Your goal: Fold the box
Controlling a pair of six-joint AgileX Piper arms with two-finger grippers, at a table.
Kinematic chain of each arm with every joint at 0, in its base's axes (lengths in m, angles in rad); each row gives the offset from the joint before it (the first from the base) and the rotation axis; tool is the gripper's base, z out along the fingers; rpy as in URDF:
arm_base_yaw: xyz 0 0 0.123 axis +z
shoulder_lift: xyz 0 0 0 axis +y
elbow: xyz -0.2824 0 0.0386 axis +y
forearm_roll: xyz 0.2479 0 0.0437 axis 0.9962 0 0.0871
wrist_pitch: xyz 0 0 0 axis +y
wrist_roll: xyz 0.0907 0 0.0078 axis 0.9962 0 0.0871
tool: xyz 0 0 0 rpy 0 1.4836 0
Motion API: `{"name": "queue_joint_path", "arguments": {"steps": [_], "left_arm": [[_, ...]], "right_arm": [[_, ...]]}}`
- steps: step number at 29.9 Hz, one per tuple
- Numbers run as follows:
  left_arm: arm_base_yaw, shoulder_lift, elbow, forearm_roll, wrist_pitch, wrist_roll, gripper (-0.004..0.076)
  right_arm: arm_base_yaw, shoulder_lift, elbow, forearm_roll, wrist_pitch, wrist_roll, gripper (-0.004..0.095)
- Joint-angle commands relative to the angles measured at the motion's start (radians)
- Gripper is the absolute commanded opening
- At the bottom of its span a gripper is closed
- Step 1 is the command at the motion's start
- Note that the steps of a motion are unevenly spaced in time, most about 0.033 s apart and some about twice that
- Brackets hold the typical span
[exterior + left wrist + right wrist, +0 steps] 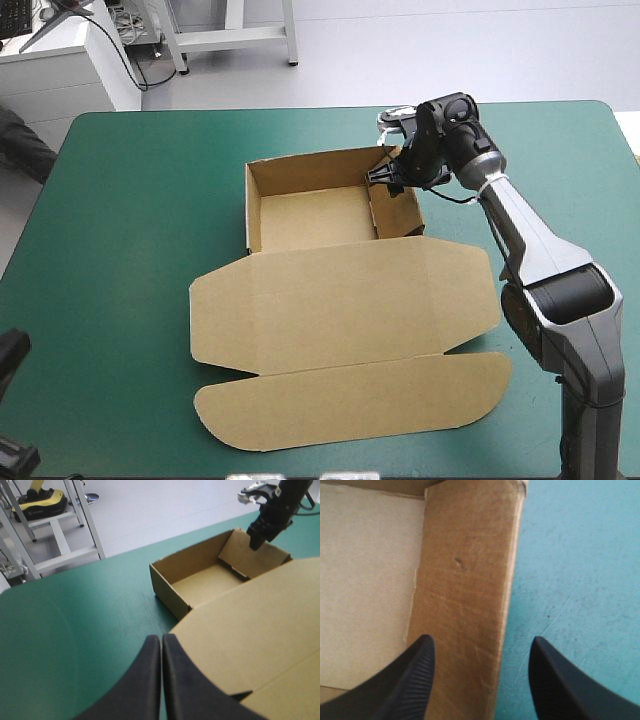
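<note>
High view: the brown box (340, 268) lies mid-way across the teal-green surface (130, 220); its tray (310, 215) sits toward the far edge with walls raised; its lid (345, 315) lies flat toward the near edge; the right end effector (388, 178) hangs at the tray's far right corner; in the right wrist view its black fingers (415, 680) stand apart, open, the tray's right wall (470, 570) between them; the left end effector (161, 636) is closed on nothing, at the surface's near left corner, well away from the lid.
</note>
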Motion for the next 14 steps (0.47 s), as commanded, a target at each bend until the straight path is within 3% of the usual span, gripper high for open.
{"name": "queue_joint_path", "arguments": {"steps": [1,6,11,14], "left_arm": [[-0.006,-0.11,0.165,-0.008,-0.095,-0.055,-0.0008],[-0.006,-0.286,0.439,-0.028,-0.093,-0.132,-0.0008],[-0.006,-0.411,0.614,-0.083,-0.144,-0.174,-0.0008],[-0.006,-0.447,0.659,-0.111,-0.187,-0.174,-0.0008]], "right_arm": [[-0.004,-0.04,-0.02,-0.01,0.006,-0.001,0.0332],[-0.004,-0.02,-0.02,-0.005,0.006,-0.008,-0.0023],[-0.004,-0.002,-0.02,-0.045,0.004,-0.016,-0.0019],[-0.009,-0.002,-0.02,-0.131,0.004,-0.016,-0.0019]]}}
